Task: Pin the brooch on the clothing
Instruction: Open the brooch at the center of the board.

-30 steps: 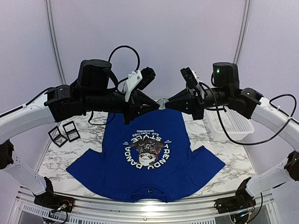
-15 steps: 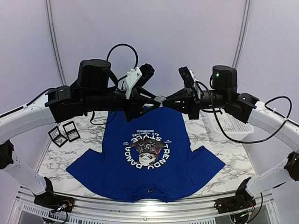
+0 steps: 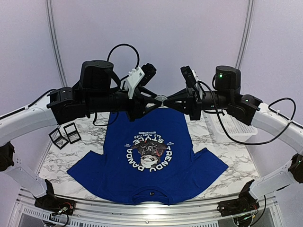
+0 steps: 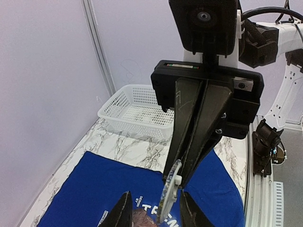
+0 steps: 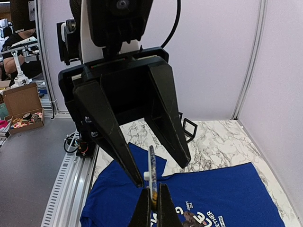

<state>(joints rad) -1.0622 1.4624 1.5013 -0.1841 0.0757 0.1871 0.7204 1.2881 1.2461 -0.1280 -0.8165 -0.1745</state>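
Pinches a small round flat brooch [image 5: 151,168], white fitting on its back, edge-on between the tightly closed black tapered fingers of the right gripper [image 5: 154,191], well above the table. Meets the left gripper [image 3: 152,100] tip to tip in mid-air, showing from the overhead view as two black wedges pointed at each other with the greyish disc between them. Holds the left gripper's two black fingers [image 4: 120,213] parted, one on each side of the disc's lower edge, released rather than clamped on it; cannot tell whether either tip brushes the disc. Hangs both grippers over a royal-blue short-sleeved T-shirt [image 3: 147,177] with a round panda graphic ringed by white lettering, spread flat on the white-and-grey marble tabletop [image 3: 236,158], collar toward the arm bases, well apart from the brooch. Shows a white slotted plastic basket [image 3: 234,126] at the table's far right, near the shirt's hem, and two small black square frames [image 3: 65,135] at the left.
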